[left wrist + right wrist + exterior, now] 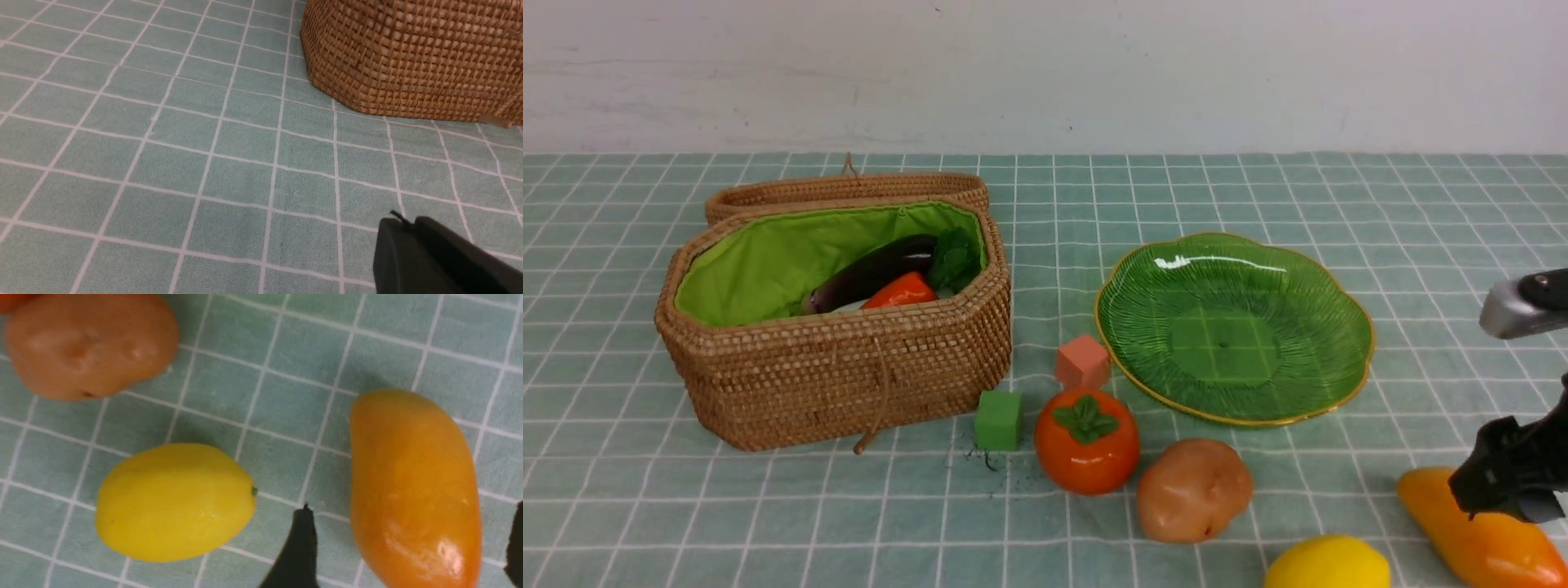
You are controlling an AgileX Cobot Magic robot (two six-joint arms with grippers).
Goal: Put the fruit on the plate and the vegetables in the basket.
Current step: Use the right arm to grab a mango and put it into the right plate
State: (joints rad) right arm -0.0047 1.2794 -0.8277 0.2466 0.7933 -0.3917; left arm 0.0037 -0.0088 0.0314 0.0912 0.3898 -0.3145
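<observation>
The mango (1462, 535) lies at the front right, and my right gripper (1511, 482) hovers over it. In the right wrist view the gripper (412, 510) is open; its fingers stand on either side of the mango (412, 457) with gaps on both sides. The lemon (1327, 563) (175, 502) lies just left of the mango. The persimmon (1086, 441) and the potato (1194, 490) (86, 347) stand in front of the plate (1233, 327), which holds nothing. The open basket (849, 367) holds the eggplant (874, 269), the red pepper and green leaves (956, 257). My left gripper (402, 224) is shut and empty, low over the cloth near the basket's wall (412, 57).
A salmon-pink cube (1082, 361) and a green cube (998, 420) sit between the basket and the plate. The basket's lid (849, 189) lies open behind it. A checked green cloth covers the table; a white wall stands at the back.
</observation>
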